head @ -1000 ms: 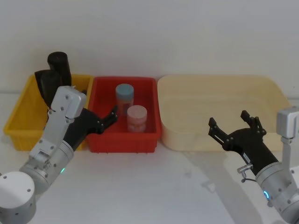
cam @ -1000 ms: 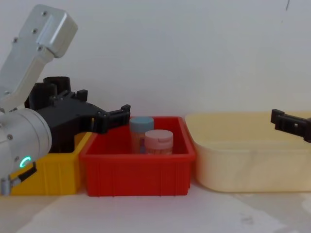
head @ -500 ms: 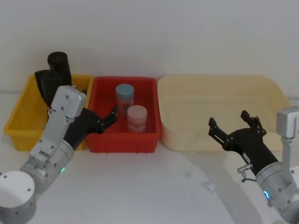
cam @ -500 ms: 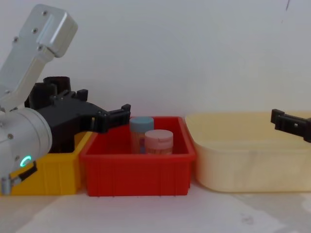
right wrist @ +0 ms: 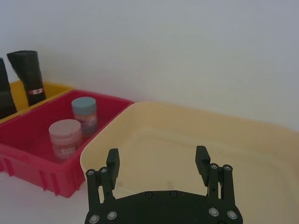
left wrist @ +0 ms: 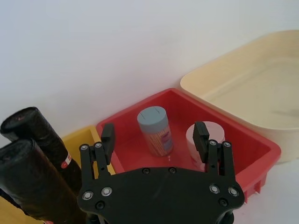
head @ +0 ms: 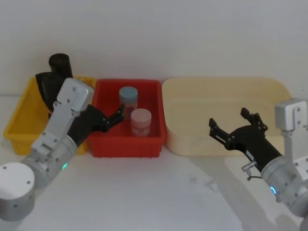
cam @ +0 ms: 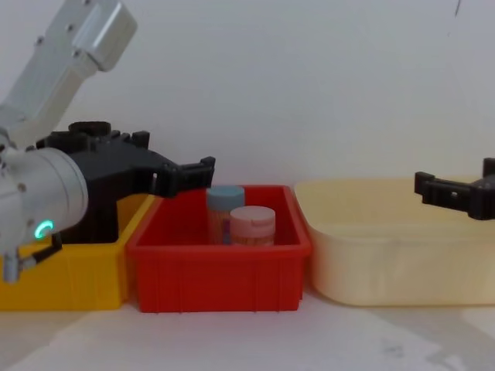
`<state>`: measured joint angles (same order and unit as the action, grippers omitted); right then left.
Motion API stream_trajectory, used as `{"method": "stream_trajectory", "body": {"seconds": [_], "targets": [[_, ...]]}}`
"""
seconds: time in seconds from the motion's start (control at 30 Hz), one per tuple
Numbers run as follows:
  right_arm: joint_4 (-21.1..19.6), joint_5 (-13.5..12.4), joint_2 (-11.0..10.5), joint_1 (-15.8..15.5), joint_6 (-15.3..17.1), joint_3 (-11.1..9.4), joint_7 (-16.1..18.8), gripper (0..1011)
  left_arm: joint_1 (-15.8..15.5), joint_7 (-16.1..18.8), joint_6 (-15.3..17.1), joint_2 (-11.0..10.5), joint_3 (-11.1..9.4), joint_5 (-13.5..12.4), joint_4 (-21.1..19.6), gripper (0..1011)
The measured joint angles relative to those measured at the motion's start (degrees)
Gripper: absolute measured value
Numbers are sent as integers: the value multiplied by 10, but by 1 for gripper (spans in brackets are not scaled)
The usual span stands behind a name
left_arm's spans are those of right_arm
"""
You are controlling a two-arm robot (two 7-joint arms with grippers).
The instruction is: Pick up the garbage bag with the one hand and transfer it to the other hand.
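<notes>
Black garbage bag in yellow bin, left claw apart over red bin edge, right claw apart near cream tub rim

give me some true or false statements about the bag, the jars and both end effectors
1. The bag stands in the yellow bin. True.
2. The left end effector grips the bag. False: it is open and holds nothing.
3. Two jars stand in the red bin. True.
4. The right end effector is shut. False: it is open, near the cream tray.
</notes>
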<state>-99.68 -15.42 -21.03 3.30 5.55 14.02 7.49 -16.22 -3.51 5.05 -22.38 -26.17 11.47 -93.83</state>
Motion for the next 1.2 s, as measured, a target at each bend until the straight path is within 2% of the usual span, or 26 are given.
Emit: {"method": "stream_trajectory", "body": {"seconds": [0.17,0.3,0.4,0.43,0.6,0.63,0.87,1.07,1.2], "targets": [[11,-2,-3,23,18,6,21,1001,10,-11,24,-13,17,17,-33,1001],[22,-4,-3,48,33,13,37,1001,27,-20,42,-27,42,39,-63,1001],[31,-4,-1,69,45,19,50,1000,43,-25,55,-40,68,57,-88,1001],[37,-4,1,79,51,23,56,1000,52,-28,62,-47,84,68,-100,1001],[55,-6,8,111,66,32,72,1001,77,-32,78,-63,126,93,-124,1001],[60,-7,10,121,71,35,76,1001,85,-34,83,-69,142,103,-129,1001],[90,-11,23,165,87,49,95,1001,108,-43,97,-83,192,135,-129,1001],[116,-21,35,193,95,55,108,1000,113,-57,94,-88,213,148,-106,1001],[134,-28,42,205,97,58,114,1000,111,-67,88,-89,216,152,-92,1001]]}}
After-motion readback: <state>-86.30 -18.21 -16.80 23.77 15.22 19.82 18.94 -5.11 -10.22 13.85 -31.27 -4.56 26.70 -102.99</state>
